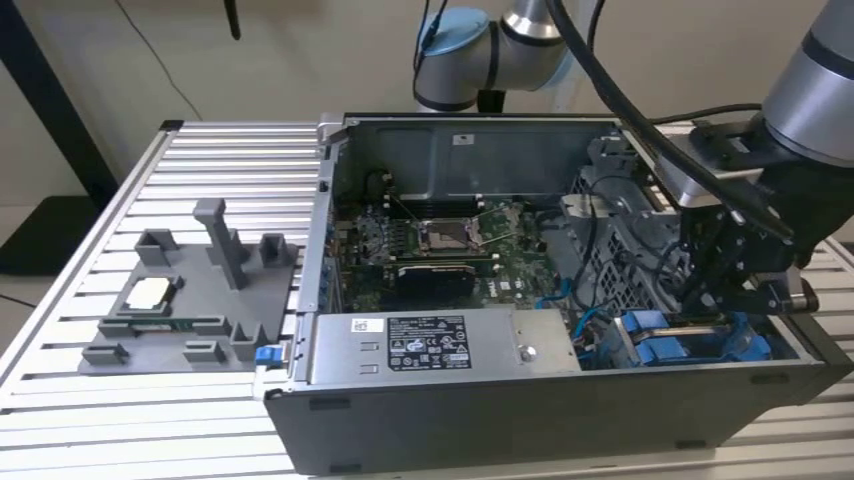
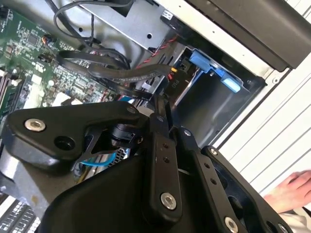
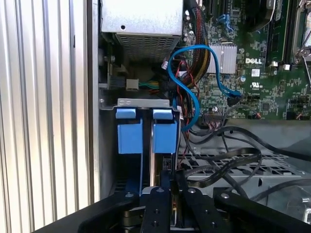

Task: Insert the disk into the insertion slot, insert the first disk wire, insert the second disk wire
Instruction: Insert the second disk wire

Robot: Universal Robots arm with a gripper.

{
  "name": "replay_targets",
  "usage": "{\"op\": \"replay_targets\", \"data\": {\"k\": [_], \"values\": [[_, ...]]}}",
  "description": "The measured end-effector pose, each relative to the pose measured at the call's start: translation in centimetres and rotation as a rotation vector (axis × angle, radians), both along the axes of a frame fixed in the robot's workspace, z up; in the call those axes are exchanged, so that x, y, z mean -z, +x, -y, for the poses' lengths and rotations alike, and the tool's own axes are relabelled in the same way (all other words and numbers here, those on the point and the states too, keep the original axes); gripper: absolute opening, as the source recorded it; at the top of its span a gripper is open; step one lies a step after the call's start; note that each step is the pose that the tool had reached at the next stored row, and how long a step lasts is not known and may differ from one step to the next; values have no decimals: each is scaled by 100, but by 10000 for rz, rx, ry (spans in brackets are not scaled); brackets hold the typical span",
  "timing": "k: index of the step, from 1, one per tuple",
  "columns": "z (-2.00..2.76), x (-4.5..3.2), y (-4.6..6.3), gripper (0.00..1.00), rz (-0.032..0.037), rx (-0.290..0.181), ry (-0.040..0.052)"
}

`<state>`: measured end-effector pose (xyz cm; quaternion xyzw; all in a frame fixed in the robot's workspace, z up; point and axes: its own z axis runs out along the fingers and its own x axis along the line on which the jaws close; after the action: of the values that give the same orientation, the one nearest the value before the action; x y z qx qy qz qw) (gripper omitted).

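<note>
We see the disk (image 3: 165,137) seated on edge in the drive bay (image 3: 146,102), its blue carrier facing up. A second blue carrier (image 3: 129,137) stands just beside it in the neighbouring slot. In the exterior view the disk (image 1: 667,348) sits low in the case (image 1: 534,420), in the corner nearest the camera on the exterior view's right, next to the power supply (image 1: 441,345).

The gripper (image 3: 168,187) reaches down into that corner, right at the disk's edge. In the second wrist view the gripper (image 2: 163,109) has its jaws narrow, the tips nearly together, right at the plug of a black cable that runs back into the case. We cannot tell whether the tips actually pinch the plug.

A blue cable (image 3: 187,82) loops from beside the bay across to the motherboard (image 3: 252,73). Black cables (image 3: 228,155) lie over the metal cage beside the gripper.

Outside the case, a grey fixture tray (image 1: 174,300) rests on the ribbed table (image 1: 80,400), on the exterior view's left. In the second wrist view a person's hand (image 2: 291,187) rests on the table beyond the case wall.
</note>
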<state>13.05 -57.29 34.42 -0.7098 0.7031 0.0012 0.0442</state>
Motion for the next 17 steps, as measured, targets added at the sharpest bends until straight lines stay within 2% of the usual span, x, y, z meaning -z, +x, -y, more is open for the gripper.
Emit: {"op": "replay_targets", "data": {"k": [6, 11, 13, 15, 16, 17], "values": [[-1, 19, 7, 16, 0, 1, 9], [-1, 77, 9, 16, 0, 1, 10], [-2, 75, 9, 16, -2, 0, 18], [-2, -2, 9, 18, -2, 1, 21], [-2, -46, 9, 24, -2, 1, 19], [-1, -92, 9, 24, -2, 0, 17]]}}
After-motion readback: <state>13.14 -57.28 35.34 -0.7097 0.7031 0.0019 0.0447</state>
